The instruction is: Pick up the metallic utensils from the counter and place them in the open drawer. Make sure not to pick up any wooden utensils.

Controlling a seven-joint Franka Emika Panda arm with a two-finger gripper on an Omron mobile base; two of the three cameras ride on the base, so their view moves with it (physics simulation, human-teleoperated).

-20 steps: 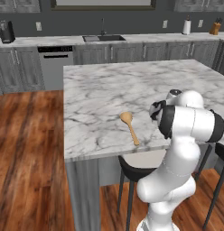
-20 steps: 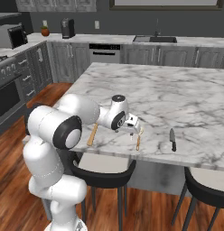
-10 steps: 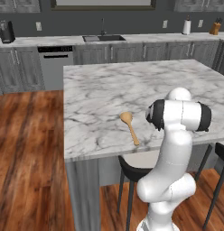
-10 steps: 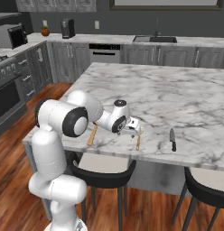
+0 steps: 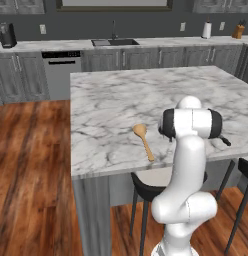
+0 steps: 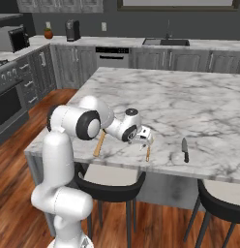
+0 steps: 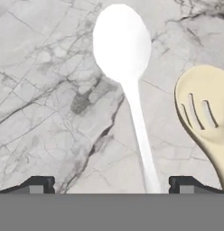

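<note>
Kitchen: white marble counter point(image 6: 199, 106) is sitting in the middle, with grey cupboards behind it.
Claw: gripper point(image 7: 112, 185) is hanging low over the front of the counter, and its two tips are standing wide apart, holding nothing.
Pale spoon: a shiny white spoon point(image 7: 123, 49) is lying flat right under the claw, and its thin handle is running down between the two tips, nearer the right one.
Slotted wooden spoon: a tan spoon with slots point(image 7: 202, 108) is lying just beside the pale one, on its right in the hand view.
Big wooden spoon: it point(image 5: 144, 140) is lying near the front edge, on the other side of the arm.
Knife: black-handled knife point(image 6: 185, 149) is lying a bit further along the counter, apart from the claw.
Job now: probably going for the pale spoon, since it looks like the metal one.
Doing it well: try going straight down so the tips are closing on the thin handle only, and keeping the right tip away from the slotted wooden spoon so it is not getting pinched too.
</note>
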